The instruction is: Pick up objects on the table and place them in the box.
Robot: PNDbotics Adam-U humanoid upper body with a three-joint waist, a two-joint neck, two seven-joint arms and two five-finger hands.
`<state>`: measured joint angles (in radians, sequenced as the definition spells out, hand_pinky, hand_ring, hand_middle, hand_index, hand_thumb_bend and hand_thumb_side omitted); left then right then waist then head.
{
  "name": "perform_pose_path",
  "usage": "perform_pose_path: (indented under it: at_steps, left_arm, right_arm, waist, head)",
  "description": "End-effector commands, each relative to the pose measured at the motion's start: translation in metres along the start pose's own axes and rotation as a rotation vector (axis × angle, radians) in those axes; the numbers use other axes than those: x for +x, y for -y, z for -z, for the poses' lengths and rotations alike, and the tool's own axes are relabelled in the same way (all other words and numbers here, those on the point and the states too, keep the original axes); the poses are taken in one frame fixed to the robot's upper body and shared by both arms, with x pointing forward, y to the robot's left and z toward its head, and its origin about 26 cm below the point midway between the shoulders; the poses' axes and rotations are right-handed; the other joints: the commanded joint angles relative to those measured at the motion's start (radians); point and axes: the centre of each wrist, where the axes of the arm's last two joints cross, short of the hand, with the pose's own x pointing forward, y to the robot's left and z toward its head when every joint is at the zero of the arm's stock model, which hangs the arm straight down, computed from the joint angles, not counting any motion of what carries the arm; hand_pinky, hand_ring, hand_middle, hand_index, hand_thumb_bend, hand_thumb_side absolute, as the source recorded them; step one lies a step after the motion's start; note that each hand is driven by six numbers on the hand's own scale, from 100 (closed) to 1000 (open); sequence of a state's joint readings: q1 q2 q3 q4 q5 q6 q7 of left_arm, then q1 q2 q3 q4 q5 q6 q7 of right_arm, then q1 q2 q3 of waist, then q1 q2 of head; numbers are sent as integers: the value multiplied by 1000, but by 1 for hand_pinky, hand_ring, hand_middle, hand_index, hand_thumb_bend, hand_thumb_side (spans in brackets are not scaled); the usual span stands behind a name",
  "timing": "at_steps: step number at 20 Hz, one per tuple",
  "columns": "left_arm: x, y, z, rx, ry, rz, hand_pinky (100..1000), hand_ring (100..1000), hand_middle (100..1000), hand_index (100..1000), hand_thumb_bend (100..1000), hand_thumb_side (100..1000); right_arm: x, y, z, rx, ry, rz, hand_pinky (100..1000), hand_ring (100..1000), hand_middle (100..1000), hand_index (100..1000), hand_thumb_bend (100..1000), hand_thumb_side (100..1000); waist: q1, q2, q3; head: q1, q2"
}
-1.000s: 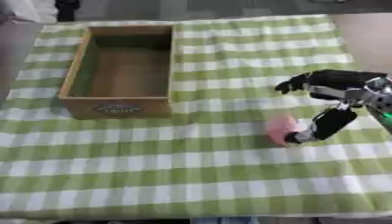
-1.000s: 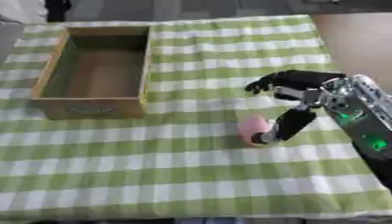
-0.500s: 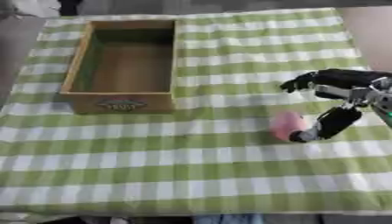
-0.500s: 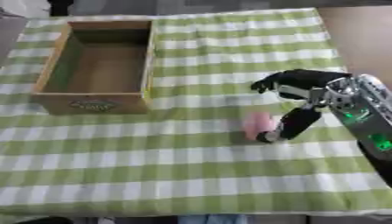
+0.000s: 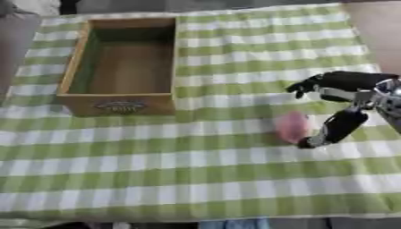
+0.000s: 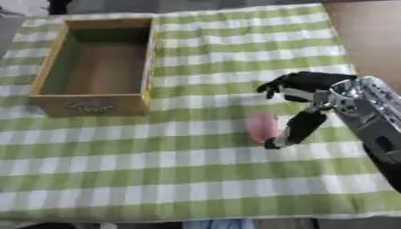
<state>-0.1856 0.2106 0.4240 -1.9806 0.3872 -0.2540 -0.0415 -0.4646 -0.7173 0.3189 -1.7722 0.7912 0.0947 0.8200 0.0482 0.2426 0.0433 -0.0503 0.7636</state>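
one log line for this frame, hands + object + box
right hand: open, thumb beside pink object on checked cloth | left hand: not in view | wooden box: empty | object not lifted

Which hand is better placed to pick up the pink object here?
The right hand: it sits right beside the pink object, thumb down at its side, fingers open above it. The left hand is not in view.

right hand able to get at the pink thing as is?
Probably yes. The right hand is right beside the pink thing, thumb at its side, fingers above, with nothing between them on the cloth.
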Motion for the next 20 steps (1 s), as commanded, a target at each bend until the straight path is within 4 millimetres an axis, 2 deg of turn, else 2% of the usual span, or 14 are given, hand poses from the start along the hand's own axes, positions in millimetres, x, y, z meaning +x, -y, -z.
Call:
perform_pose_path:
  at_steps: [1, 6, 12, 13, 20]
  left_arm:
    - [8, -1, 6, -16, 31, 10, 557, 499, 547, 818, 100, 935]
    - [7, -1, 5, -16, 30, 9, 557, 499, 546, 818, 100, 937]
    - [7, -1, 5, -16, 30, 9, 557, 499, 546, 818, 100, 937]
    - [7, -1, 5, -16, 30, 8, 557, 498, 546, 817, 100, 938]
    - [7, 0, 5, -18, 30, 4, 557, 497, 546, 815, 100, 938]
  right_arm:
    - [-3, 2, -4, -13, -34, -34, 905, 909, 804, 993, 587, 448]
    - [-3, -2, -1, -22, -40, -34, 899, 899, 765, 955, 565, 453]
    - [-3, -4, 0, -26, -43, -35, 899, 899, 765, 955, 564, 453]
    - [-2, -4, 1, -26, -39, -34, 897, 894, 744, 922, 564, 446]
    - [-2, -9, 5, -20, -38, -25, 891, 885, 695, 887, 502, 452]
  waist:
    - [1, -11, 2]
    - [2, -8, 5]
    - [2, -7, 7]
    - [3, -6, 8]
    - [5, -2, 14]
  head:
    - [-3, 4]
    - [-6, -3]
    - [-7, -6]
    - [-8, -11]
    - [-15, -26]
